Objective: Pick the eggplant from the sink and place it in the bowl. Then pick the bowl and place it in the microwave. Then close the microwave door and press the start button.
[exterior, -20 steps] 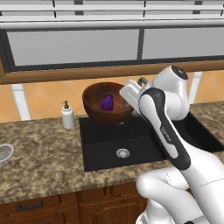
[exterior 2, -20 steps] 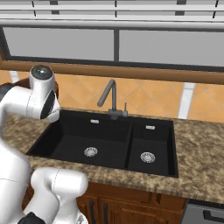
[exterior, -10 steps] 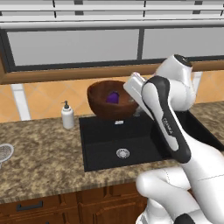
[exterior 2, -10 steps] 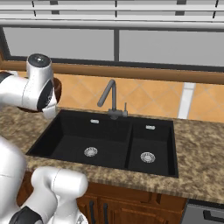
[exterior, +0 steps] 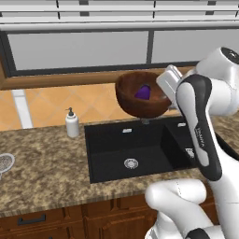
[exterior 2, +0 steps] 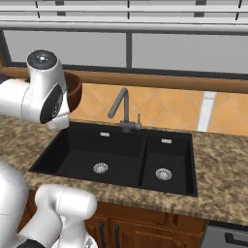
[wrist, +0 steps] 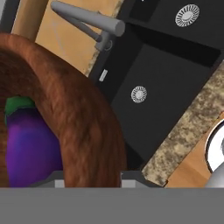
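The reddish-brown wooden bowl (exterior: 139, 97) hangs in the air above the back edge of the black sink (exterior: 130, 144), tilted a little. The purple eggplant (exterior: 143, 92) lies inside it. My gripper (exterior: 164, 87) is shut on the bowl's right rim. In the hand view the rim (wrist: 83, 122) runs between my gripper's (wrist: 92, 179) two fingertips, with the eggplant (wrist: 28, 144) on the inner side. From the right base view a slice of the bowl (exterior 2: 73, 92) shows behind my arm, left of the sink (exterior 2: 121, 155). The microwave is out of view.
A dark grey faucet (exterior 2: 121, 109) stands behind the sink's divider. A white soap dispenser (exterior: 71, 123) is on the granite counter left of the sink, and a small mesh dish (exterior: 4, 163) lies at the far left. A window runs along the wall above.
The arm has swung to the right and a little up, carrying the bowl with the eggplant from over the sink's back left to over its back middle.
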### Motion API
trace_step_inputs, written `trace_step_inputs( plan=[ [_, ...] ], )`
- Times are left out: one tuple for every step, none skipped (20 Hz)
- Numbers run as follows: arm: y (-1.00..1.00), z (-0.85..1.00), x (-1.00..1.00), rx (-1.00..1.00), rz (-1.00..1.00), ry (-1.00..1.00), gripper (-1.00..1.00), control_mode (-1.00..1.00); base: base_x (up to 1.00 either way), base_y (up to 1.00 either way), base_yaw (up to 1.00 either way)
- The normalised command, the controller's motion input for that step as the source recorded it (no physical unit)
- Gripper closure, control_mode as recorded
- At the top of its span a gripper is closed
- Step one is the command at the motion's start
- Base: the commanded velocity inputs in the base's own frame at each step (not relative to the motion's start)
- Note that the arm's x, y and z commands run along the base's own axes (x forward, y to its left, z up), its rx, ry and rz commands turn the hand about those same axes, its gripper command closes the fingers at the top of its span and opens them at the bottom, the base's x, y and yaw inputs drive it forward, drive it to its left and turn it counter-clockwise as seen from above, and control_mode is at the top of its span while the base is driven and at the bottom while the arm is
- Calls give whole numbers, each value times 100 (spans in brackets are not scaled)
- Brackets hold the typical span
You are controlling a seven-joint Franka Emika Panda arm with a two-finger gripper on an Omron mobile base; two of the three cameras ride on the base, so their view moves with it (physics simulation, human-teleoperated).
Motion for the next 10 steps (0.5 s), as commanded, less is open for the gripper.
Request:
trace_step_inputs(
  plan=[
    [-41,24,-44,0,-7,-22,100,-100,0,0,0],
    [-25,20,-49,0,-6,-19,100,-100,0,0,0],
    [-19,21,-54,0,-6,-20,100,-100,0,0,0],
    [-13,14,-41,0,-5,-13,100,-100,0,0,0],
    [0,13,-30,0,0,-11,100,-100,0,0,0],
    [0,0,0,-3,0,0,100,-100,0,0,0],
    [0,0,0,0,0,0,100,-100,0,0,0],
    [0,0,0,-1,0,0,100,-100,0,0,0],
    [0,0,0,0,0,0,100,100,-61,0,0],
    [0,0,0,0,0,0,100,100,-95,0,0]
  ],
)
